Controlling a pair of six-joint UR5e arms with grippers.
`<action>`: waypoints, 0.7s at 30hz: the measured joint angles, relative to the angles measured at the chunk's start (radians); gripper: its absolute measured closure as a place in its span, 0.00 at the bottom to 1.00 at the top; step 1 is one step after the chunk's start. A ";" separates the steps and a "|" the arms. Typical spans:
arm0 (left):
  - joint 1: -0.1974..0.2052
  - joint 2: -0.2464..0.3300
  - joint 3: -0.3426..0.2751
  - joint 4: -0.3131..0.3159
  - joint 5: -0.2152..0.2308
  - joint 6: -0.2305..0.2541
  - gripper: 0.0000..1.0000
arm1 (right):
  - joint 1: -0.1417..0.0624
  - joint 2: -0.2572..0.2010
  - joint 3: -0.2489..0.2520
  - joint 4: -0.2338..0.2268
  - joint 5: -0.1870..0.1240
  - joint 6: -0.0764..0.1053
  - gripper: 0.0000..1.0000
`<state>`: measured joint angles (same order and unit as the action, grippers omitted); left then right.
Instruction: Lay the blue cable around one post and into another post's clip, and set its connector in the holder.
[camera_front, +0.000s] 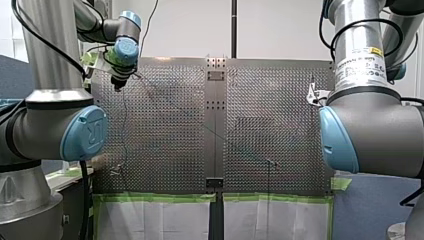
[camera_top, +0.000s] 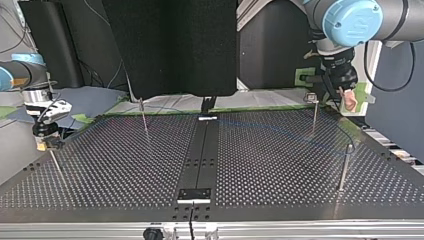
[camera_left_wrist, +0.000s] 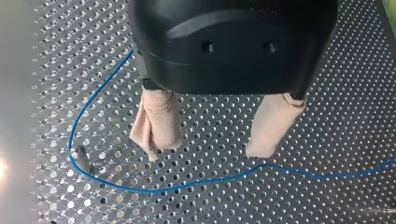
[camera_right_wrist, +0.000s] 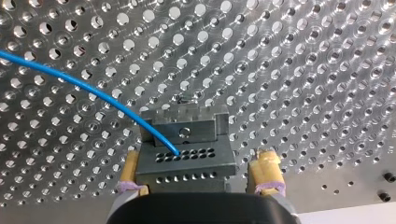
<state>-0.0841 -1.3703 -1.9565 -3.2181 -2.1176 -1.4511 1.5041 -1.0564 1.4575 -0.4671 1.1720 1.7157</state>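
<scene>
Blue cable (camera_left_wrist: 187, 185) lies just ahead of L gripper (camera_left_wrist: 206, 150), apart.

Opposed views share table (camera_front: 165, 130) (wrists far apart).

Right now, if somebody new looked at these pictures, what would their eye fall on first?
Most likely the blue cable: in the left wrist view it bends around a slim post beside my left claw, whose beige fingers hang open over the perforated table. In the right wrist view it ends in a grey connector block, which sits between the yellow pads of my right claw.
</scene>
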 joint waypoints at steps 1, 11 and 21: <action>0.000 0.000 0.000 0.000 0.000 -0.001 0.00 | 0.000 0.000 0.000 0.000 0.000 0.000 0.00; -0.014 0.000 -0.051 0.047 0.043 -0.030 0.00 | 0.000 0.000 0.000 -0.001 0.000 0.003 0.00; -0.069 -0.032 -0.160 0.156 0.150 -0.130 0.00 | 0.000 0.000 0.000 -0.004 0.000 0.005 0.00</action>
<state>-0.1533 -1.4025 -2.1161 -3.0625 -1.9676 -1.5811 1.5038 -1.0562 1.4575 -0.4707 1.1721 1.7207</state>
